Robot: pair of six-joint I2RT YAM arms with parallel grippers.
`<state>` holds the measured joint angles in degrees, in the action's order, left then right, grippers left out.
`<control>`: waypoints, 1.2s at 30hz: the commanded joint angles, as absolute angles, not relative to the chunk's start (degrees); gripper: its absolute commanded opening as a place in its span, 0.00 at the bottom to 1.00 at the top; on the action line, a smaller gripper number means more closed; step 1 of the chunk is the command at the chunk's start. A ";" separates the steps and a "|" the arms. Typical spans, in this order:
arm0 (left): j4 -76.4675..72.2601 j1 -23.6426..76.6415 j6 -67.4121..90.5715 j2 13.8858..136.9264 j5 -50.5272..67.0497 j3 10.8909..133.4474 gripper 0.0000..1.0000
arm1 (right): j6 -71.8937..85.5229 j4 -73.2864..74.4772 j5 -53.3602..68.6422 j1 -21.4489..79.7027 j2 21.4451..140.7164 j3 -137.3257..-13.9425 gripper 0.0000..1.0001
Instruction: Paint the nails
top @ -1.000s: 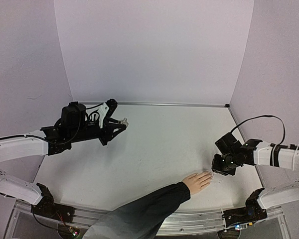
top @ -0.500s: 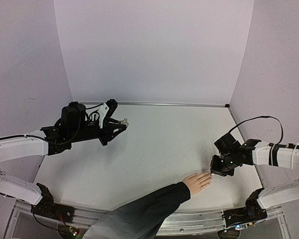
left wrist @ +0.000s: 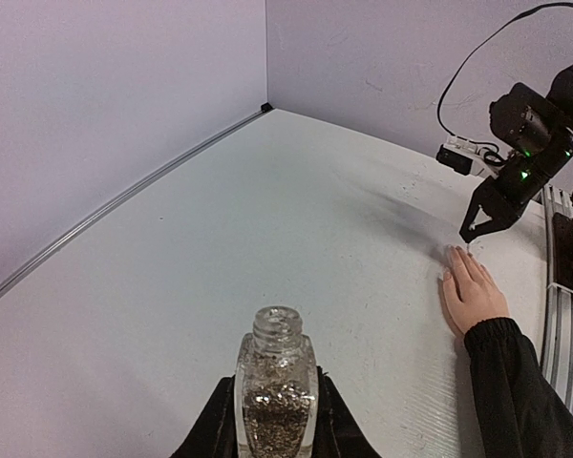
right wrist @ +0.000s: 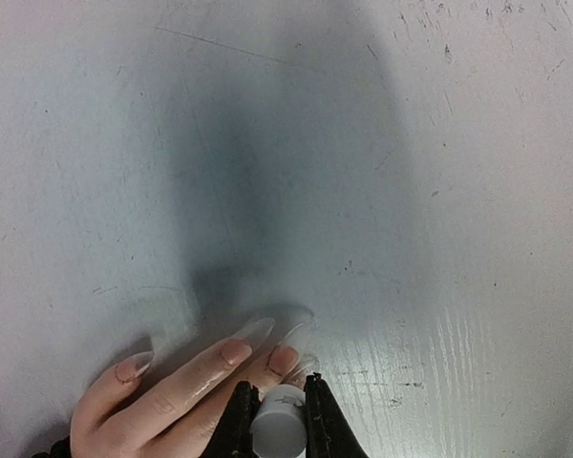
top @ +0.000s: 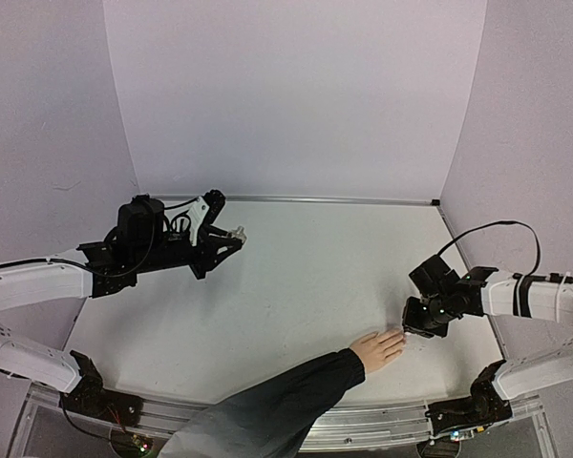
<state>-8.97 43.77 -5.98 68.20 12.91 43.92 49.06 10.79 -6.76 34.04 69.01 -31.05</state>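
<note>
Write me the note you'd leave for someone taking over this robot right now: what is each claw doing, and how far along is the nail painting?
Left gripper: shut on the uncapped glass bottle, held above the table at its left side.
Right gripper: shut on a white brush cap, pointing down at the fingertips of the hand, which lies flat near the front edge.
Done: bottle opened, brush brought to the nails.
Left: the nails look clear. I cannot tell whether any is coated, so check each one.

Top view high, rear; left wrist looks across table (left wrist: 267,239); right wrist close, downward; all share hand (top: 377,348).
</note>
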 commanded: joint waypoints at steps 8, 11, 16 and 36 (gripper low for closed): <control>-10.37 43.51 -6.11 66.33 13.18 46.71 0.00 | 51.19 11.51 -9.28 33.80 70.32 -30.88 0.00; -10.29 43.51 -6.06 66.27 13.18 46.70 0.00 | 51.58 11.51 -9.73 33.77 70.36 -30.85 0.00; -10.28 43.51 -6.17 66.04 12.97 46.56 0.00 | 52.19 12.06 -10.65 33.78 71.09 -30.81 0.00; -10.28 43.51 -6.21 66.08 13.01 46.58 0.00 | 52.90 11.78 -14.47 33.79 71.99 -31.38 0.00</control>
